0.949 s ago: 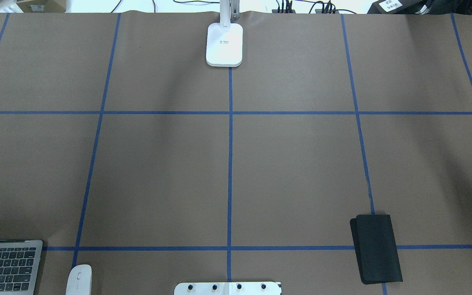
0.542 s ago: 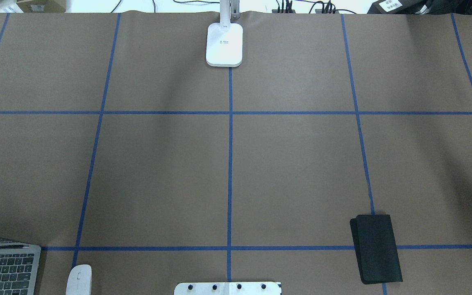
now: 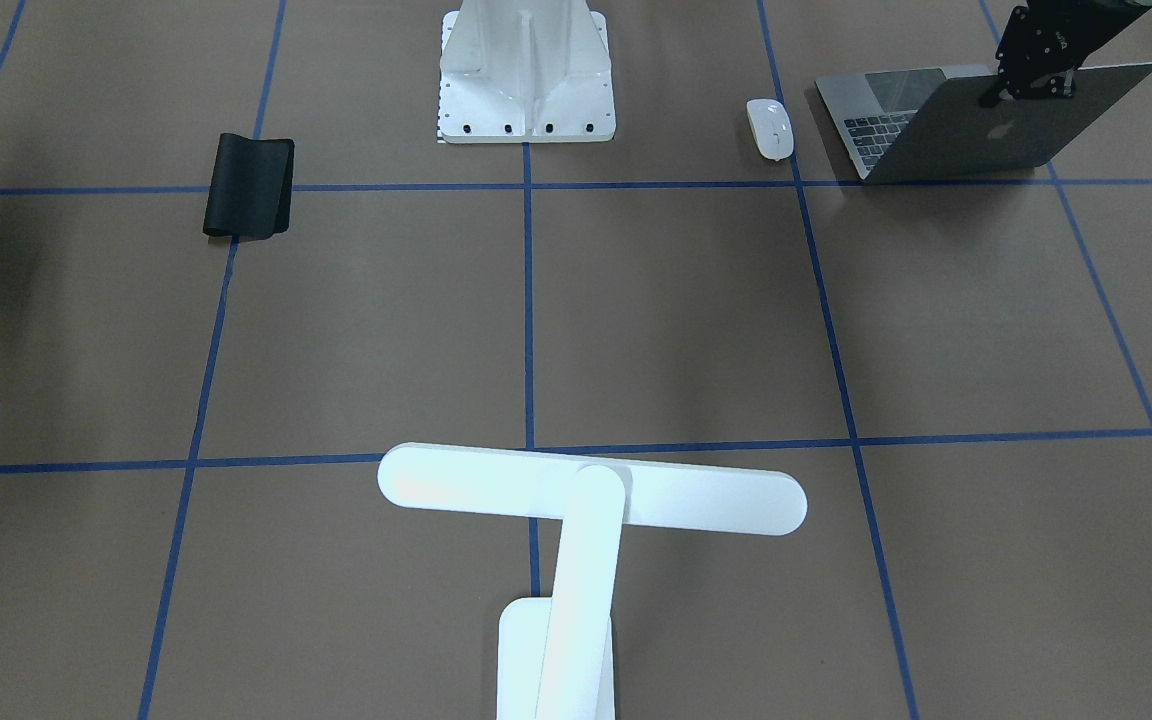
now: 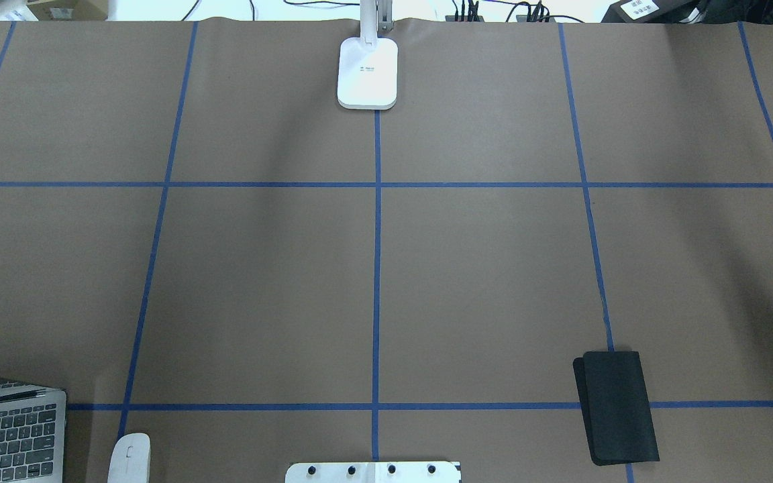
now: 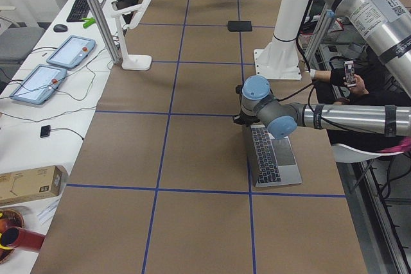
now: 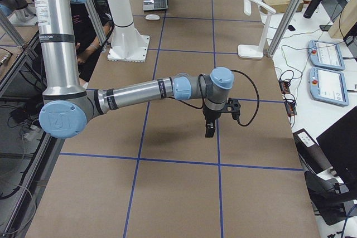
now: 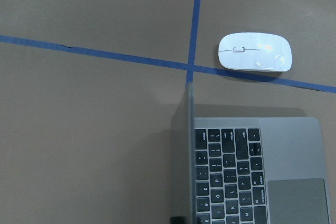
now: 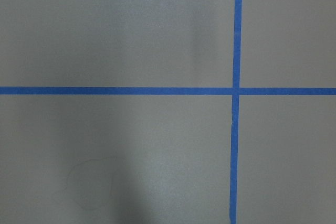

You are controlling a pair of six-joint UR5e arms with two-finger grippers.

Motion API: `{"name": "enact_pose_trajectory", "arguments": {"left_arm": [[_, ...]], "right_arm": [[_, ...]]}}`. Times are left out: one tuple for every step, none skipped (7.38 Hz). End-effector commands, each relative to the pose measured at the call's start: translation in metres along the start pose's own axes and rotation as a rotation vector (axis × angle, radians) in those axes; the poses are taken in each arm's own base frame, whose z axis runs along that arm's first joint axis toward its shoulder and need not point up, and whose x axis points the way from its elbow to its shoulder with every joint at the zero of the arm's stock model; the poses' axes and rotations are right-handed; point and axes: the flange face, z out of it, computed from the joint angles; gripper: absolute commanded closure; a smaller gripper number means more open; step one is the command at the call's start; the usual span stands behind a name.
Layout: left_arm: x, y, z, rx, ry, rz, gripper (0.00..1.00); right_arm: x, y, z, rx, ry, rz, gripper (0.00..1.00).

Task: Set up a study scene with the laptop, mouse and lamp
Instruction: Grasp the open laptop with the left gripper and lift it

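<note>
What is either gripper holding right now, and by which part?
The left gripper holds the laptop by the top edge of its half-raised lid. The right gripper hangs above the table with nothing in it.

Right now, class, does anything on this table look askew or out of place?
The black mouse pad lies folded over, far from the mouse and laptop. The laptop sits skewed to the blue tape lines, its lid half open.

Brown table (image 4: 494, 268), blue tape grid (image 4: 377, 268).
</note>
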Motion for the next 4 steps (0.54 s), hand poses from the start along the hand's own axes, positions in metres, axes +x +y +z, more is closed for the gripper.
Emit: {"name": "enact_pose_trajectory", "arguments": {"left_arm": [[-0.004, -0.006, -0.009, 0.023, -0.023, 0.005, 1.00], [-0.005, -0.005, -0.011, 0.025, -0.031, 0.005, 1.00], [-0.007, -0.015, -0.015, 0.041, -0.044, 0.030, 1.00], [-0.006, -0.025, -0.021, 0.055, -0.052, 0.044, 1.00]], "right_arm": [[0.000, 0.000, 0.001, -0.001, 0.000, 0.000, 0.00], [0.000, 0.000, 0.000, 0.000, 0.000, -0.001, 0.00], [0.000, 0.000, 0.001, -0.001, 0.002, 0.000, 0.00], [0.002, -0.001, 0.003, -0.005, 0.003, 0.004, 0.00]]}}
